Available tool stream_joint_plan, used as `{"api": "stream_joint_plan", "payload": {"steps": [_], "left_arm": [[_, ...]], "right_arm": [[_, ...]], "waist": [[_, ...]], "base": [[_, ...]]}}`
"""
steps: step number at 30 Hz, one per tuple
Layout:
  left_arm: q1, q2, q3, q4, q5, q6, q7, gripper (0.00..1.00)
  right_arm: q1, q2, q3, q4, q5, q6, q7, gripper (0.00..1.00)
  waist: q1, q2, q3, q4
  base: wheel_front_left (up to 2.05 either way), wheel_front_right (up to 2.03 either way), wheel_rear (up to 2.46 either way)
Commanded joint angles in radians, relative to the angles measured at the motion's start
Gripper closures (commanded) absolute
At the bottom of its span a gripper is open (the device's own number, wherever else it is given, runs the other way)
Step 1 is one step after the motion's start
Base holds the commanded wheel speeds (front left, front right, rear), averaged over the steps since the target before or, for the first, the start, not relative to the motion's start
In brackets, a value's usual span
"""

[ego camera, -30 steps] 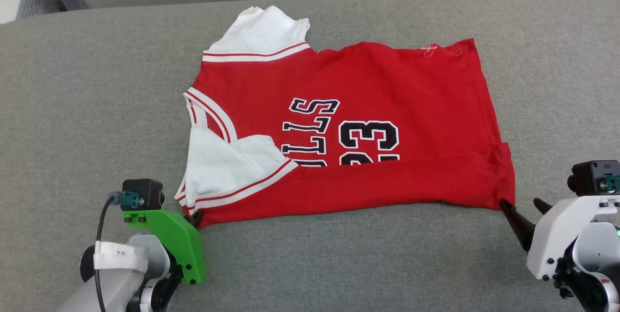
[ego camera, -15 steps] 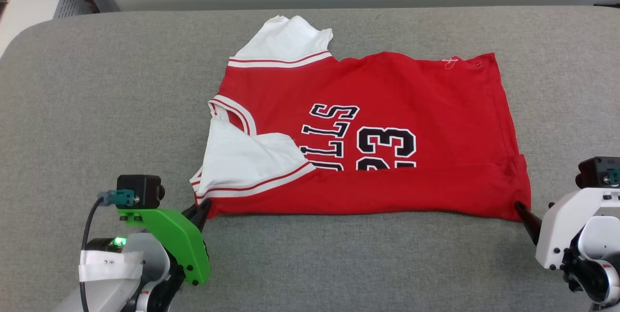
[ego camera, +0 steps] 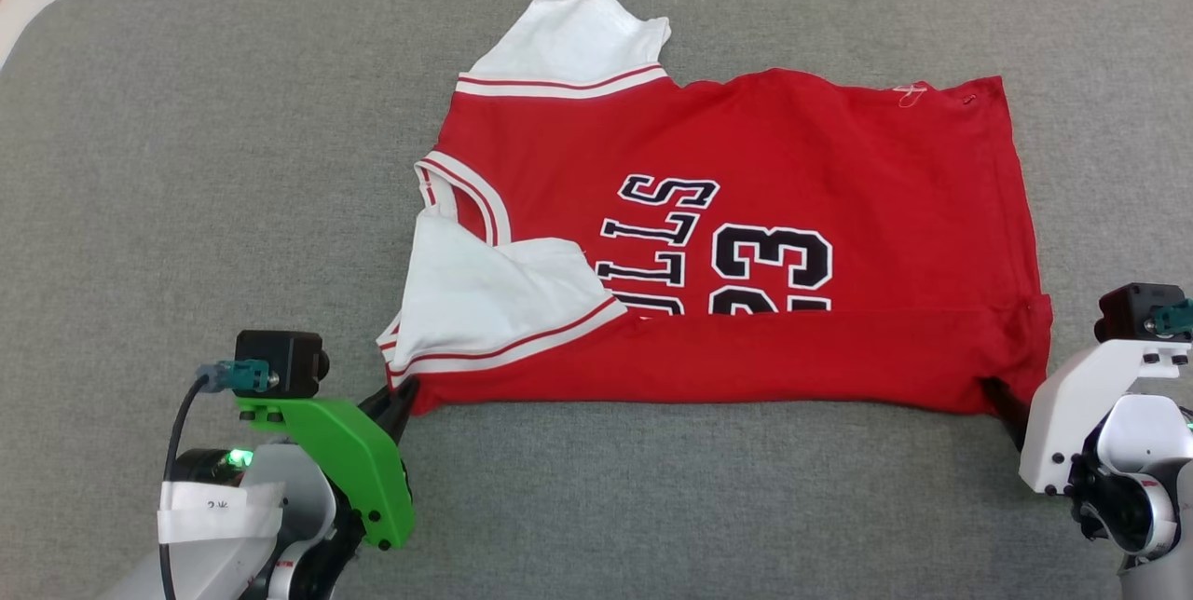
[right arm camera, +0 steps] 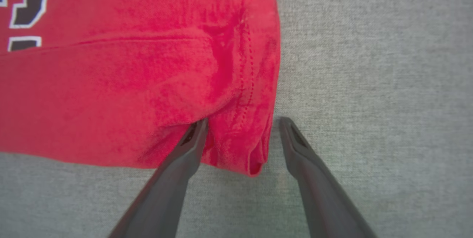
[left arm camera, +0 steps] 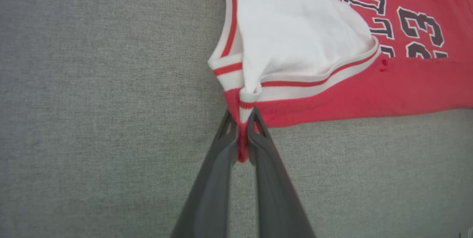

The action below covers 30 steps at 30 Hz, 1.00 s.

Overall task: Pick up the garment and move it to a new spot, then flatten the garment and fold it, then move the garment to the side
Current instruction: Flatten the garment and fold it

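Head view sets the left claw [ego camera: 401, 398] at the lower left, ahead of a green bracket [ego camera: 345, 460], clamped shut on the near left corner of the garment [ego camera: 746, 143]. From the left wrist view, its two dark fingers [left arm camera: 214, 179] pinch a bunched strip of red cloth and striped trim between them. The garment lies spread on the grey cloth-covered tabletop [ego camera: 186, 162], collar to the left and hem to the right. A white sleeve [ego camera: 485, 302] is folded over the chest just right of the held corner. The other sleeve [ego camera: 569, 36] sticks out at the far edge. The near long edge is folded up over the body, covering the lower part of the black lettering [ego camera: 662, 237] and the number 23 [ego camera: 774, 260]. At the lower right, the right claw [ego camera: 1005, 398] stands open at the near hem corner. In the right wrist view that corner sits between its spread fingers [right arm camera: 173, 171], one touching the cloth, the other over bare tabletop just beside the hem.
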Motion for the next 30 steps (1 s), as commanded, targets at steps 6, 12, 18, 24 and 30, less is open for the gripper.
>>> {"api": "stream_joint_plan", "payload": {"steps": [6,12,18,24,30], "left_arm": [[-0.004,0.003,-0.006,0.02,-0.002,-0.01,0.006,1.0],[0.013,0.003,-0.01,0.048,-0.015,-0.017,0.008,1.0],[0.045,0.006,-0.015,0.076,-0.031,-0.025,0.007,1.0],[0.106,0.018,-0.031,0.076,-0.053,-0.028,0.017,1.0],[0.173,0.042,-0.046,0.051,-0.078,-0.017,0.043,1.0]], "right_arm": [[-0.008,-0.008,0.029,0.066,0.012,-0.001,-0.005,1.0],[-0.005,-0.045,0.032,0.072,0.03,-0.001,-0.015,1.0],[0.03,-0.079,0.029,0.046,0.058,-0.001,0.005,1.0],[0.108,-0.108,0.008,-0.008,0.104,-0.001,0.049,1.0],[0.198,-0.108,-0.041,-0.077,0.123,-0.001,0.095,1.0]], "waist": [[0.0,0.0,-0.017,-0.006],[0.0,0.0,-0.063,-0.018],[0.0,0.0,-0.124,-0.025],[0.0,0.0,-0.178,-0.028],[0.0,0.0,-0.206,-0.028]], "base": [[0.0,0.0,0.0],[0.0,0.0,0.0],[0.0,0.0,0.0],[0.0,0.0,0.0],[0.0,0.0,0.0]]}}
